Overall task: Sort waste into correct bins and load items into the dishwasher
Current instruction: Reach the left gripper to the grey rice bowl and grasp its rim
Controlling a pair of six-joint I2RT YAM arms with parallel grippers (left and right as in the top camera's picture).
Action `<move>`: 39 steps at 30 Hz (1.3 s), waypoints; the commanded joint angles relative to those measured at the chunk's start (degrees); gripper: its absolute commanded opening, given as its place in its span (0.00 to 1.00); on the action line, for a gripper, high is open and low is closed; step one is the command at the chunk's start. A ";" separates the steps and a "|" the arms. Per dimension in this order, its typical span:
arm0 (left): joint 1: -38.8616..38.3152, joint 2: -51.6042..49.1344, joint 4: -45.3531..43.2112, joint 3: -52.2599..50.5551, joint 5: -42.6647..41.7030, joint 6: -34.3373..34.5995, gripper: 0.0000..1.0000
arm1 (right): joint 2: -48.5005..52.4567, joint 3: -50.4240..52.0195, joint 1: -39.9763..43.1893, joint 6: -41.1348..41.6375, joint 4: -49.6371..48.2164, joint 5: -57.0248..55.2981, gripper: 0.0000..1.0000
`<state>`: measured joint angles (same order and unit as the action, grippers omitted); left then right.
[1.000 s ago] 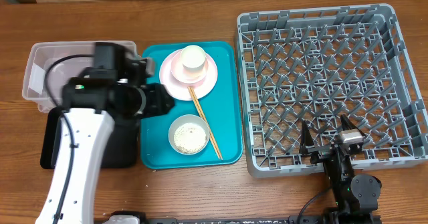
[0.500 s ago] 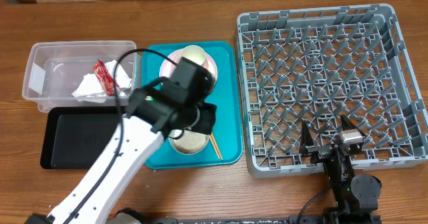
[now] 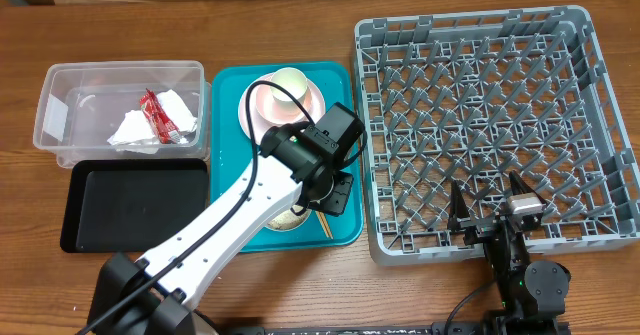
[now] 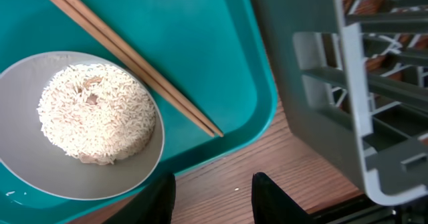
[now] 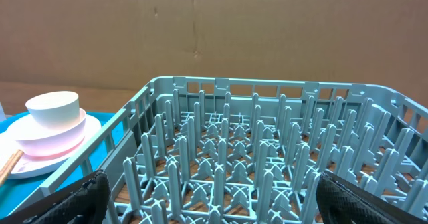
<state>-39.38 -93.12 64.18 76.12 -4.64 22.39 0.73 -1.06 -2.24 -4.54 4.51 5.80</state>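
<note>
Left wrist view, taken above the near right corner of the teal tray point(image 4: 200, 30). Showed the left gripper point(image 4: 212, 198) with fingers parted and nothing between them, poised over bare wood just past the tray's rim.

Placed the chopsticks point(image 4: 134, 57) ahead of that gap, flat on the tray floor as a touching pair. Ran the long axis on a diagonal, from far left down to tips just short of the rim, oblique to the fingers' closing line. Judged a turn of the wrist necessary before any clean pinch across the pair.

Put the bowl point(image 4: 150, 167) of rice point(image 4: 93, 120) to the left of the gap, its rim just beside the sticks, and the dish rack point(image 4: 314, 83) wall close on the right.

Overhead view. Located wrapper point(image 3: 158, 115) and napkin point(image 3: 130, 127) already inside the clear tub point(image 3: 60, 125), beside the black tray point(image 3: 130, 200); cup point(image 3: 288, 83) on plate point(image 3: 255, 110), not yet racked.

Found the right gripper point(image 3: 489, 210) at the rack's near edge, fingers likewise spread and empty, well apart from the tray. Judged the left arm far the nearer to sticks and bowl.
</note>
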 commanded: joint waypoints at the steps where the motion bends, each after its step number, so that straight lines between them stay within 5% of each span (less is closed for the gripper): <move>1: -0.07 -2.05 0.33 -0.22 4.02 0.98 0.40 | -0.57 0.61 0.24 -0.20 -0.26 0.31 1.00; 16: -0.09 -7.78 -0.09 -1.14 8.04 6.19 0.38 | -0.57 0.61 0.24 -0.20 -0.26 0.31 1.00; 39: -0.09 -14.45 -2.97 -2.43 6.36 6.62 0.21 | -0.57 0.61 0.24 -0.20 -0.26 0.31 1.00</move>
<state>-39.35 -106.78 61.54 74.52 1.98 27.57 0.73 -1.06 -2.24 -4.54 4.54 5.78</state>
